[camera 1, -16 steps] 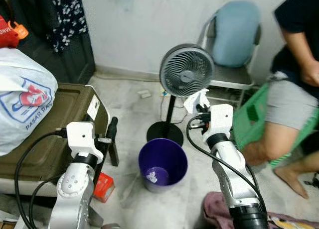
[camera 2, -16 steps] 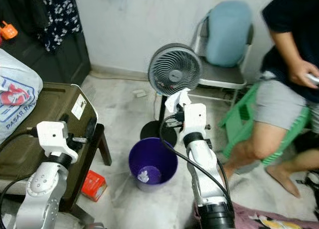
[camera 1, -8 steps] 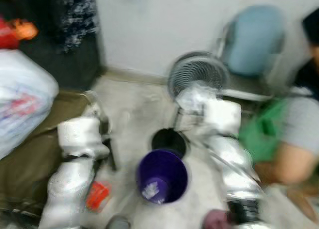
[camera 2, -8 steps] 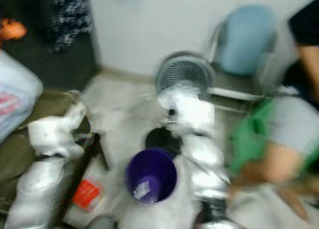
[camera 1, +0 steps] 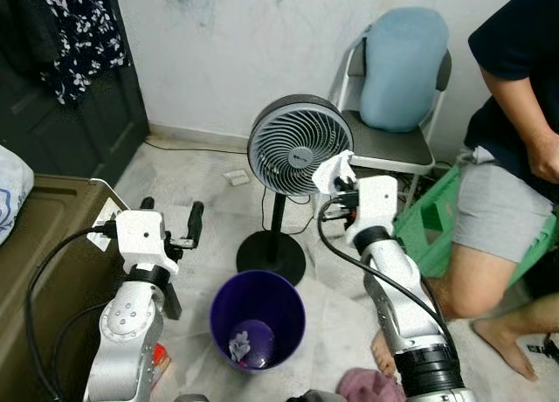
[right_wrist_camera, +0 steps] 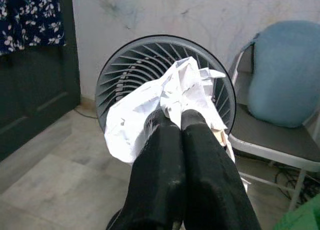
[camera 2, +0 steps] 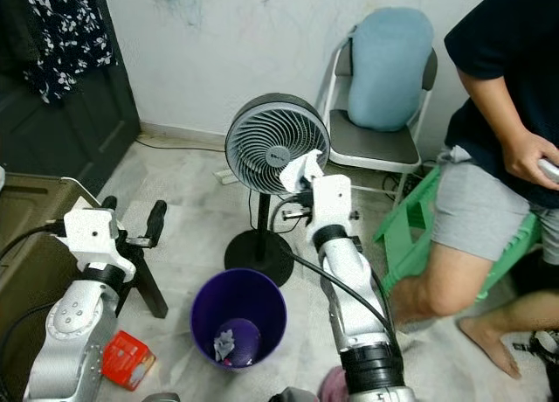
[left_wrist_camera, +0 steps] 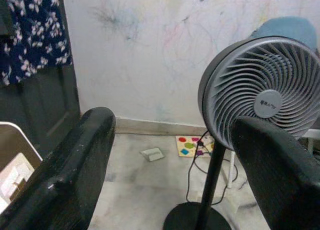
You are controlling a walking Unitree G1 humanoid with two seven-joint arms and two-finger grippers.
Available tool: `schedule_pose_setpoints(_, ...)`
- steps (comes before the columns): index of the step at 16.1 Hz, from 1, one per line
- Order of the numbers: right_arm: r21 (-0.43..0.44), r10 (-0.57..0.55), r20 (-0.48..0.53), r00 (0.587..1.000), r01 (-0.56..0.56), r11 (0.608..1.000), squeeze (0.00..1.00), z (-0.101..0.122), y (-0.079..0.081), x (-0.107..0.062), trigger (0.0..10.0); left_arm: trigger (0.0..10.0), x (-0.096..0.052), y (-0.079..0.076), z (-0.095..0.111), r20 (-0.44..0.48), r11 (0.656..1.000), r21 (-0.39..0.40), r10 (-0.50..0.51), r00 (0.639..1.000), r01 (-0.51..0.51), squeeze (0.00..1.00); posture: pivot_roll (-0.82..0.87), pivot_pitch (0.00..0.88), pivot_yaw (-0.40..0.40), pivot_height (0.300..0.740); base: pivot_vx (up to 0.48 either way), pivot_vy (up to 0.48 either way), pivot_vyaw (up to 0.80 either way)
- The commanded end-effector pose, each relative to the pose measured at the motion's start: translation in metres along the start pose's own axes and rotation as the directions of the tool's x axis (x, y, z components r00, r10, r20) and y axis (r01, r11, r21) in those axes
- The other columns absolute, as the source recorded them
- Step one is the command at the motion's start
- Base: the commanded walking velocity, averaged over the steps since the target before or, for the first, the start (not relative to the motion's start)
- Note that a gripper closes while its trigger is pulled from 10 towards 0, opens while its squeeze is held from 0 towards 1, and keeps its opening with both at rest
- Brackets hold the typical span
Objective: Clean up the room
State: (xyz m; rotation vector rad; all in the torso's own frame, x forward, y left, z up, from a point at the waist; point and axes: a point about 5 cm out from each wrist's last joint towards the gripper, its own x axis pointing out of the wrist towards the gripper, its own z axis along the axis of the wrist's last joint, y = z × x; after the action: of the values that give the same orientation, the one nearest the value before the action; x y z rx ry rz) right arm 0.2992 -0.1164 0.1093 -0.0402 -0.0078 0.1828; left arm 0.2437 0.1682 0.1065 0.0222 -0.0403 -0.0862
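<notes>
Right gripper (right_wrist_camera: 172, 121) pinches crumpled paper (right_wrist_camera: 170, 97), flaring toward the fan (camera 1: 289, 146); left gripper (left_wrist_camera: 170, 155) spread wide.

The right gripper (right_wrist_camera: 172, 121) is raised on a bent arm, its two black fingers pressed together on a crumpled paper (right_wrist_camera: 165, 102) that sticks out past their tips. The left gripper (camera 1: 170, 220) is held up lower, forearm upright, fingers (left_wrist_camera: 75, 175) spread wide apart with nothing between them.
</notes>
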Motion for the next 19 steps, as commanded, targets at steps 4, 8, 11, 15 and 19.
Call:
schedule_pose_setpoints(4, 0.016, -0.021, -0.048, 0.999, 0.022, 1.000, 0.00, -0.006, 0.005, 0.010, 10.0, 10.0, -0.010, 0.007, 0.002, -0.006, 0.995, 0.077, -0.063, 0.998, 0.063, 0.00, 0.12, 0.000, -0.086, 0.740, 0.000, 0.000, 0.20)
schedule_pose_setpoints(8, 0.012, -0.095, -0.246, 0.965, 0.101, 0.995, 0.00, -0.037, 0.006, 0.017, 10.0, 10.0, -0.013, 0.014, 0.006, -0.005, 0.991, 0.111, -0.075, 0.997, 0.076, 0.00, 0.17, 0.000, -0.096, 0.740, 0.000, 0.000, 0.00)
schedule_pose_setpoints(11, -0.013, -0.135, -0.345, 0.929, 0.140, 0.990, 0.00, -0.053, 0.008, 0.022, 10.0, 10.0, -0.012, 0.007, 0.016, 0.030, 0.984, 0.143, -0.111, 0.993, 0.105, 0.00, 0.19, 0.029, -0.090, 0.740, 0.000, 0.000, 0.00)
schedule_pose_setpoints(15, -0.018, -0.118, -0.377, 0.919, 0.120, 0.993, 0.00, -0.063, 0.017, 0.027, 10.0, 10.0, -0.019, -0.007, 0.023, 0.027, 0.956, 0.198, -0.225, 0.974, 0.215, 0.00, 0.22, 0.081, -0.070, 0.740, 0.000, 0.000, 0.00)
schedule_pose_setpoints(19, -0.054, -0.207, -0.476, 0.855, 0.207, 0.977, 0.00, -0.084, 0.018, 0.021, 10.0, 10.0, -0.031, -0.012, 0.026, -0.012, 0.934, 0.213, -0.290, 0.957, 0.286, 0.00, 0.24, 0.151, -0.016, 0.740, 0.000, 0.000, 0.00)
